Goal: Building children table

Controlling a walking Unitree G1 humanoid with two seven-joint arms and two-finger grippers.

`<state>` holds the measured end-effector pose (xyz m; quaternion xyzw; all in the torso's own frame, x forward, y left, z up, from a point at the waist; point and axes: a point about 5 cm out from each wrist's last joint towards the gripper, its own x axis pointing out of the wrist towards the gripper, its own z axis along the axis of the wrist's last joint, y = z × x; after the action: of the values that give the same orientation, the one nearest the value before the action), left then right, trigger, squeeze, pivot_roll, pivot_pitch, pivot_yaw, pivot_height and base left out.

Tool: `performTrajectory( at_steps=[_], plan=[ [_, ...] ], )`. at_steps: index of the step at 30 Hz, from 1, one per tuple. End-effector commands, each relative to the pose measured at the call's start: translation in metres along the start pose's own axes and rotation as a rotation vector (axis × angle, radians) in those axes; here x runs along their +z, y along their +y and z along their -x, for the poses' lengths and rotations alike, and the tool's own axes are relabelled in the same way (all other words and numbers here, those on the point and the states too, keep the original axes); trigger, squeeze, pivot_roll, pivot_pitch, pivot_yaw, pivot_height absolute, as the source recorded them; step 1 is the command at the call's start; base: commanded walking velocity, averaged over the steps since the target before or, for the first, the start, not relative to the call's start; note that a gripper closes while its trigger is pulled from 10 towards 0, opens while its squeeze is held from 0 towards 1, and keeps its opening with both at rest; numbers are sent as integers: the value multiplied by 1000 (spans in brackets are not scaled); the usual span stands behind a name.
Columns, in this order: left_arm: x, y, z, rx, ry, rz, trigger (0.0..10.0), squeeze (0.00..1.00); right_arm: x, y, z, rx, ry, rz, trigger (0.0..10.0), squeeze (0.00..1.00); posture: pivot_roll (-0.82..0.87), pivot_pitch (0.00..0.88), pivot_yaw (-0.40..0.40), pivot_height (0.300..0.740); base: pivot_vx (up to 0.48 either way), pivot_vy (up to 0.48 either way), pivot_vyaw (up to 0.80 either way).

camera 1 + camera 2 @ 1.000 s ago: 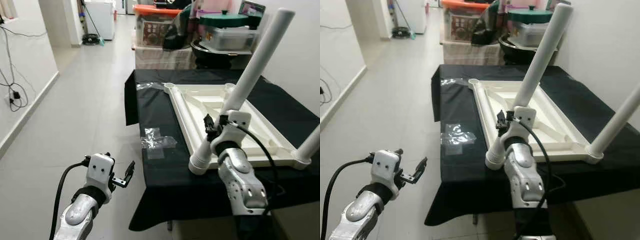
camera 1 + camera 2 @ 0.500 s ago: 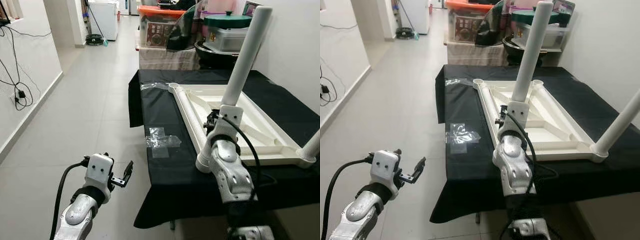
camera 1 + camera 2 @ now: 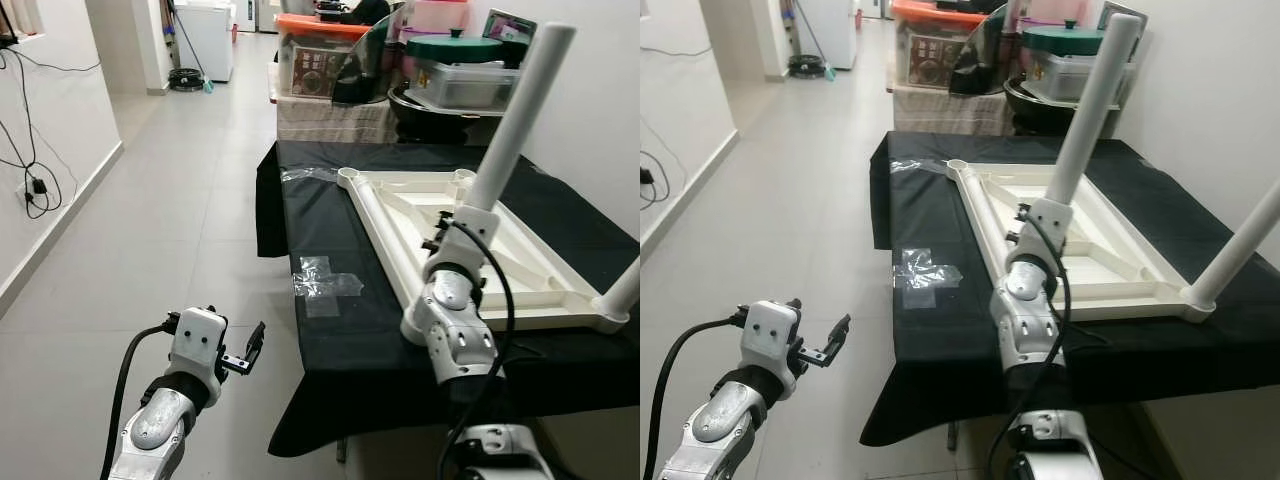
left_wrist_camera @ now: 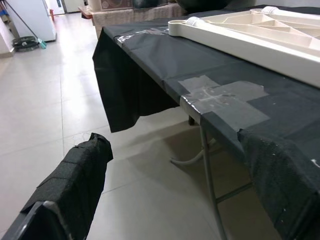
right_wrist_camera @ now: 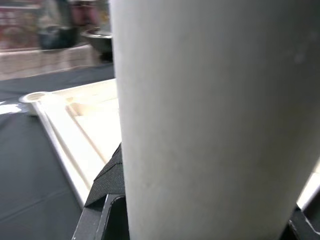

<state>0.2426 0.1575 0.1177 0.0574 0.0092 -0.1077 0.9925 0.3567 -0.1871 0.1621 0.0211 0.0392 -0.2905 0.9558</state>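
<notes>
While right pincer point(image 3: 1040, 225) grips white leg point(image 3: 1090, 105), upturned tabletop point(image 3: 520, 265) lies on black-draped table point(image 3: 330, 330); left pincer point(image 3: 250, 350) apart over tiled floor point(image 3: 150, 230).

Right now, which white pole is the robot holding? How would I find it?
Find the black-covered table with the white upside-down tabletop on it. At its near left corner, a long white leg slants up, gripped by the right hand. The other leg stands untouched at the near right corner.

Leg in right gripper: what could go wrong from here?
1. The leg leans at a tilt, its base at the near corner socket of the tabletop; pushed in skewed it may jam.
2. That corner sits close to the edge of the black cloth; pushing could slide the tabletop off.
3. The left gripper hangs off to the side, so nothing braces the tabletop.
</notes>
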Motion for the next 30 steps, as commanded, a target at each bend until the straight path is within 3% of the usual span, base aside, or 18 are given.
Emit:
performTrajectory(
  at_steps=[1,7,9,20,30],
  plan=[
    [-1,-1,-1,1,6,-5,10000,0,-50,-40,-10,-159,185,117,10000,0,118,0,-89,740,0,0,0],
    [-1,0,-1,10,5,-6,10000,0,-39,-58,-26,-242,157,104,10000,0,125,0,-94,740,0,0,0],
    [-2,0,-1,13,8,-6,10000,0,-39,-62,-27,-266,177,51,10000,0,123,0,-91,740,0,0,0],
    [-2,3,-2,27,6,-11,10000,0,-50,-56,-19,-329,168,-34,10000,0,121,0,-87,740,0,0,0],
    [-4,1,-3,24,8,-9,10000,0,-42,-49,-18,-298,119,-49,10000,0,110,0,-81,740,0,0,0]
  ],
)
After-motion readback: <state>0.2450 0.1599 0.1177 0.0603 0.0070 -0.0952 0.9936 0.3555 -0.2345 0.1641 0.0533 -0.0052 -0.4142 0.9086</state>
